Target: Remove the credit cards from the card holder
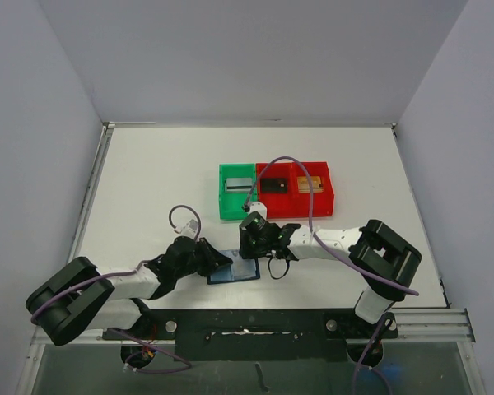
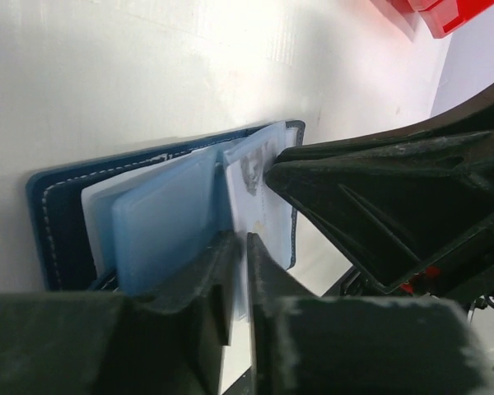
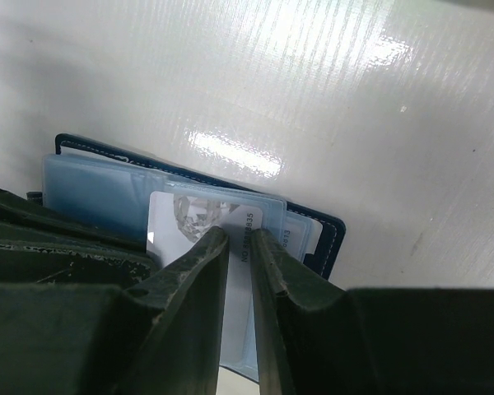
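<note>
You are looking at a robotics lab bench, a closed test cell rather than a home or a shop.

A plain white table [image 1: 148,181] is boxed in on three sides by bare grey walls [image 1: 255,58]. Your left arm [image 1: 123,284] and right arm [image 1: 329,241] are bolted to a metal rail [image 1: 255,317] at its near edge, and purple cable [image 1: 181,206] loops loose over them. A green bin [image 1: 223,193] and red bins [image 1: 296,211] of moulded plastic stand side by side farther back.

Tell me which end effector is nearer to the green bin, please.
Right. The right end effector is just on the near side of the green bin, over the card holder. The left end effector is at the holder's left side, farther from the bin.
</note>
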Controlling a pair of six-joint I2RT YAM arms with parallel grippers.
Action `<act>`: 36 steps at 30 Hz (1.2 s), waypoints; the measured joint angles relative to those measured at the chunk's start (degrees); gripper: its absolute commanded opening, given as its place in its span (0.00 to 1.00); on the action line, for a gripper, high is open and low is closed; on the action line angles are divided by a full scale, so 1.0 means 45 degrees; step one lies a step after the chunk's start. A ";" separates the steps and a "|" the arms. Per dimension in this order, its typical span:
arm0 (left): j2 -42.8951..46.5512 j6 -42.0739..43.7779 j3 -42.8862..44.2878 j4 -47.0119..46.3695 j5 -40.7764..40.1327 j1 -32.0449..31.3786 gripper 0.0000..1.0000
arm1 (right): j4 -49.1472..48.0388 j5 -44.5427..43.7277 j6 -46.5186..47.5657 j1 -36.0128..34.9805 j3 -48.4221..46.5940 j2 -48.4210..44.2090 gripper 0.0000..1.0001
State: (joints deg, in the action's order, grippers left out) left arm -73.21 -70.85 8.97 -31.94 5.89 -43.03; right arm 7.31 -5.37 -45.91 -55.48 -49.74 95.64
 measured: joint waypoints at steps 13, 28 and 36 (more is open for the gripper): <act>0.0563 -0.0248 -0.0403 -0.0209 -0.0185 0.0000 0.00 | -0.0160 0.0068 -0.0151 0.0005 0.0073 -0.0005 0.20; 0.2365 0.0126 -0.0661 0.1472 -0.0355 0.0209 0.00 | -0.0568 0.0690 -0.0287 0.0000 0.0233 0.0005 0.19; 0.3123 0.0355 -0.0874 0.1972 -0.0126 0.0602 0.00 | -0.0563 0.0811 -0.0267 0.0005 0.0238 0.0005 0.17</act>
State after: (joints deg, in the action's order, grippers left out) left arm -59.16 -69.25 5.04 -23.07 5.32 -40.32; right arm 4.78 -1.72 -47.11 -55.46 -48.66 95.66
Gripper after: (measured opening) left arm 0.009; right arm 0.185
